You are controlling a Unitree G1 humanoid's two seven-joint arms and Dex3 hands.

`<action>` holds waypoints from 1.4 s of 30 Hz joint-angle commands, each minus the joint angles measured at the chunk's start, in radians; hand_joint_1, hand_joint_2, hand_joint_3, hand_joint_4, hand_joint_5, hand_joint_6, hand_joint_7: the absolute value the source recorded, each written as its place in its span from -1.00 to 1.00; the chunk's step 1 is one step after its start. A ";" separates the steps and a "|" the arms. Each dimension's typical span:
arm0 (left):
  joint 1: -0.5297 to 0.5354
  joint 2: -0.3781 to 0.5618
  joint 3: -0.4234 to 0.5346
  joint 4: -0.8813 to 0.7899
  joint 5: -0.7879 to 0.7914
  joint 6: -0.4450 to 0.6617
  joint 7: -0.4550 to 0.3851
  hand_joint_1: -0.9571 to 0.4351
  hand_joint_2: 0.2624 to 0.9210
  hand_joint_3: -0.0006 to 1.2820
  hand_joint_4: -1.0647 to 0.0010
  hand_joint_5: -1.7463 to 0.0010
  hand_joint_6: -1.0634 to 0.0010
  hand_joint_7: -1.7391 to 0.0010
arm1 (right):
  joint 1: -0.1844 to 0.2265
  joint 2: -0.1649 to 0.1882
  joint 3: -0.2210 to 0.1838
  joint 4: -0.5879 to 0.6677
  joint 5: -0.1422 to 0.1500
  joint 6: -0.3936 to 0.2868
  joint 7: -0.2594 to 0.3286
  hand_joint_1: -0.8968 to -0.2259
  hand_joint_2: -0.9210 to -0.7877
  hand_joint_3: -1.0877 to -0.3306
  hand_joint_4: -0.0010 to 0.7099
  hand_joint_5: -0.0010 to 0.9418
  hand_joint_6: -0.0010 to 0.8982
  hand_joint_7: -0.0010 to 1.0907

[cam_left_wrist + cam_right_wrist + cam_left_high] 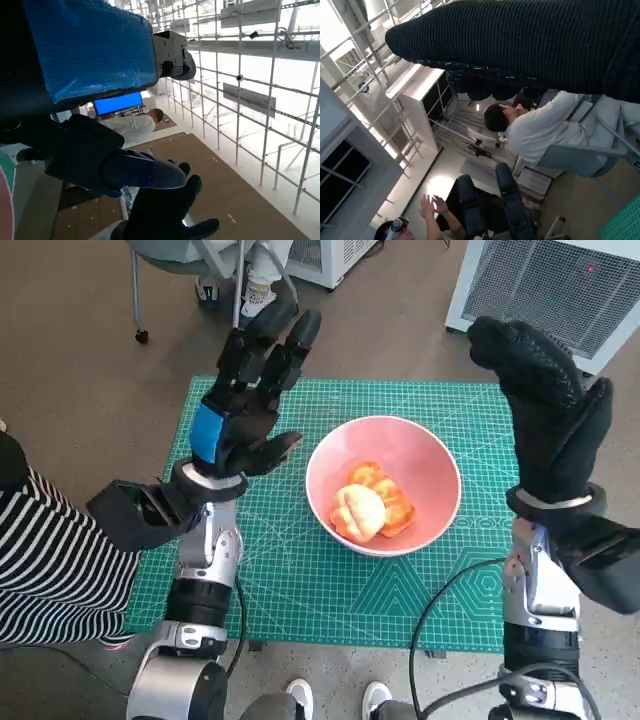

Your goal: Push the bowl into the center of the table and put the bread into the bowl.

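Both my hands are raised above the table and hold nothing. My left hand (245, 405), black with blue tape across its back, hovers over the far left part of the green gridded cutting mat (270, 580), its fingers stretched out and spread apart. My right hand (545, 405), in its black knitted glove, is lifted over the mat's right edge, fingers extended upward and held together, grasping nothing.

That mat is the largest thing before me and covers the tabletop. Near its middle, between my two arms, sits the round pink bowl (425, 455), upright and flat on the mat. Inside the bowl lies the bread (368, 505): a pale rounded roll resting on orange-brown slices, toward the bowl's near left side.

Beyond the mat's far edge a person's foot in a white shoe (256, 295) stands on the brown floor beside a chair leg. My right wrist view shows a person in a white shirt (540, 132) seated, bent forward.
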 commanded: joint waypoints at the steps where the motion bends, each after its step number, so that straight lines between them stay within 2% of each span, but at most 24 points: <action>1: 0.010 0.005 0.003 -0.013 0.003 -0.005 0.005 -0.49 1.00 -0.68 0.78 0.99 1.00 0.50 | 0.019 0.000 0.004 0.002 -0.018 0.001 -0.007 -0.43 -1.00 -0.02 -0.39 -0.99 -0.72 -0.20; 17: -0.006 0.013 0.009 0.002 0.011 -0.022 0.026 -0.47 1.00 -0.69 0.71 0.98 0.93 0.44 | 0.032 0.005 -0.004 0.012 -0.001 -0.026 0.006 -0.43 -1.00 0.00 -0.37 -0.98 -0.70 -0.21; 29: -0.003 0.017 0.000 -0.035 0.003 0.021 0.031 -0.39 1.00 -0.70 0.66 0.97 0.85 0.38 | 0.027 0.024 -0.007 0.064 0.032 -0.075 0.024 -0.36 -1.00 0.00 -0.35 -0.98 -0.66 -0.22; 35: -0.001 0.015 -0.002 -0.051 0.006 0.032 0.035 -0.38 1.00 -0.71 0.63 0.97 0.89 0.29 | 0.021 0.036 -0.007 0.082 0.049 -0.083 0.029 -0.34 -1.00 0.00 -0.35 -0.98 -0.65 -0.22; 42: 0.008 0.015 -0.006 -0.070 0.012 0.039 0.043 -0.38 1.00 -0.72 0.62 0.97 0.93 0.24 | 0.020 0.050 -0.004 0.084 0.051 -0.079 0.026 -0.34 -1.00 0.00 -0.35 -0.99 -0.65 -0.23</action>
